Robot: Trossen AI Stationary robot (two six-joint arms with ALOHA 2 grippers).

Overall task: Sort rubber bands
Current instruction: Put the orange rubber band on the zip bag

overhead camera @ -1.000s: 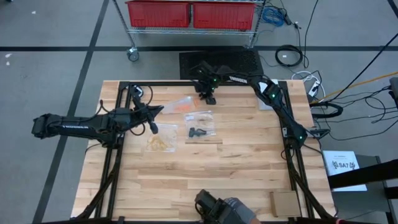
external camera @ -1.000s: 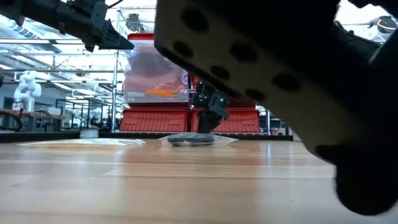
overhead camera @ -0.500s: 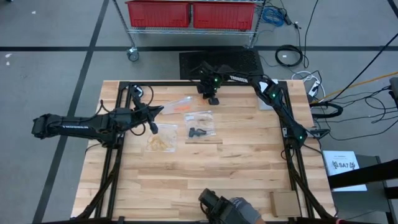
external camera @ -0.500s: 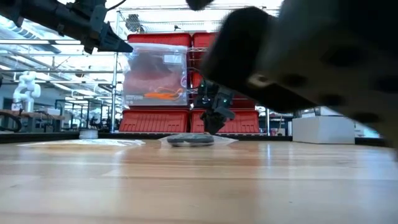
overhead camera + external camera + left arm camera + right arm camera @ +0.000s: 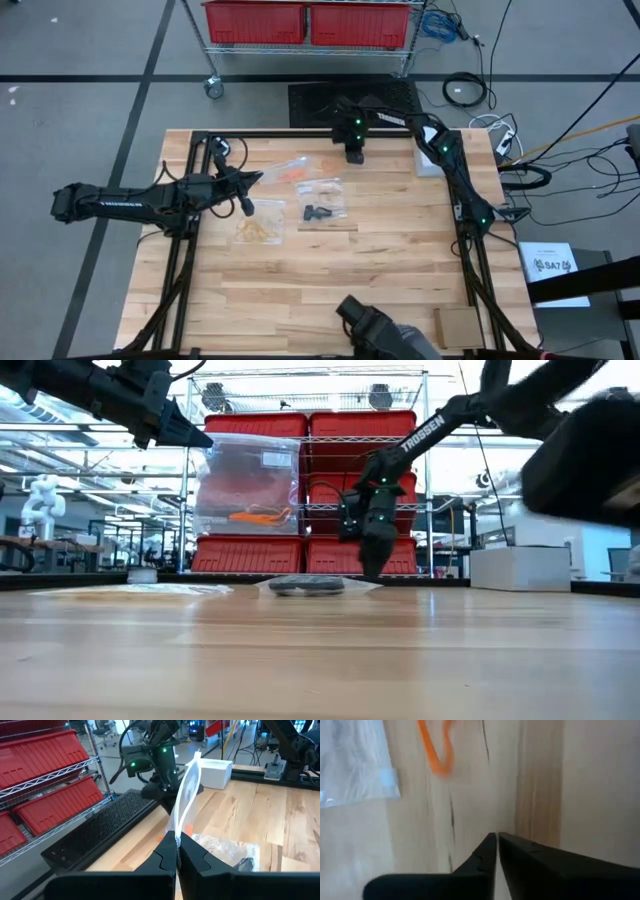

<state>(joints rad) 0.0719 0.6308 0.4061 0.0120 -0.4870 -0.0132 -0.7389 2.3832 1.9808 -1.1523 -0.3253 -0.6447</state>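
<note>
Pale wooden planks make up the table, which is framed by dark rails and backed by a wire shelf with red bins on a grey floor.

At the left, the left arm is stretched in from the table's left side, and the left claw is seen clenched on the edge of a clear plastic bag, which is held up off the table; orange rubber bands are visible inside that bag in the low view.

Below the left claw in the high view, a cluster of pale yellow rubber bands lies on a flat clear bag on the table.

Toward the middle, black rubber bands lie on another clear bag, just beside the yellow cluster.

A loose orange rubber band lies on the bare wood near the table's far edge, close to the right claw.

At the right, the right arm is reached across the far edge, and the right claw is pointed down near the wood with its fingers pressed together on nothing.
</note>
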